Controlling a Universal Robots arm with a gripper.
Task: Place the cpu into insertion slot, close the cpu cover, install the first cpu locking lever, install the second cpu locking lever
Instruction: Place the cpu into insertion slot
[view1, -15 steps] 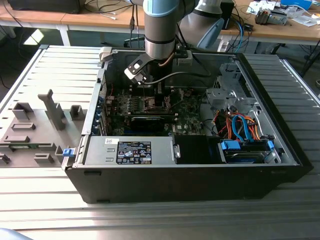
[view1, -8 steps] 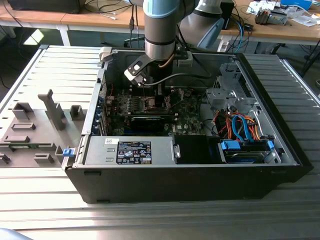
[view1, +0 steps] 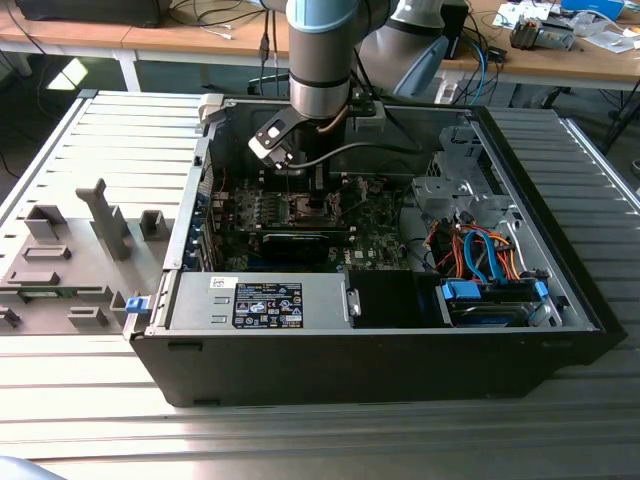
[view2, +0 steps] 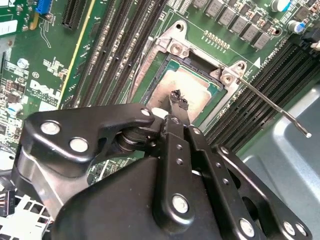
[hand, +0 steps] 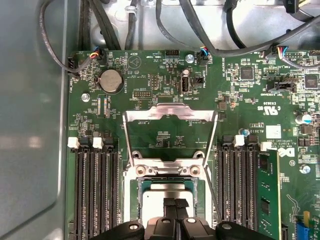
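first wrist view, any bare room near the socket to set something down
Free: the plain grey metal case panel beside the black memory slots. Crowded: the green motherboard, the dark cables along its edge, and the metal-framed socket, where the robot's black hand sits over the silvery square cpu.

I look down on a green circuit board (hand: 240, 105) carrying long black memory slots (hand: 97, 190). A round silver battery (hand: 111, 80) sits on it.

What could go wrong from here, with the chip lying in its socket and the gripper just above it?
The gripper sits right at the cpu in the insertion slot: a push down or sideways might shift the chip or harm the slot. The cpu cover stands open and a locking lever juts out loose; the arm might snag either.
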